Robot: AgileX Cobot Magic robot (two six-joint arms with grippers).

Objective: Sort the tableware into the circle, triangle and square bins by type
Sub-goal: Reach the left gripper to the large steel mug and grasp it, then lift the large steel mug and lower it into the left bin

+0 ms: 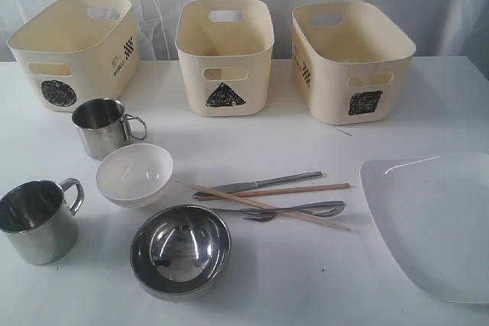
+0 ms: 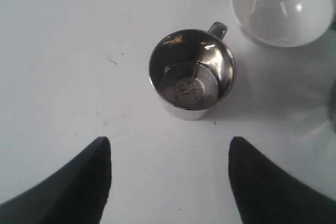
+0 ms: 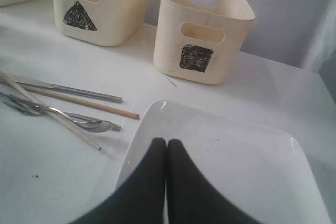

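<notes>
A: Well, left pincer (image 2: 169, 182) spread wide, facing a steel mug (image 2: 191, 74): shiny, empty, upright on the white surface (image 2: 63, 51), handle toward the white bowl (image 2: 283, 6).

B: And right pincer (image 3: 167, 177) pressed closed, over the large white plate (image 3: 252, 166).

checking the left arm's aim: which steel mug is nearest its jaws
The front-left mug, centred ahead of them; the other mug stands farther back by the circle bin.
</notes>
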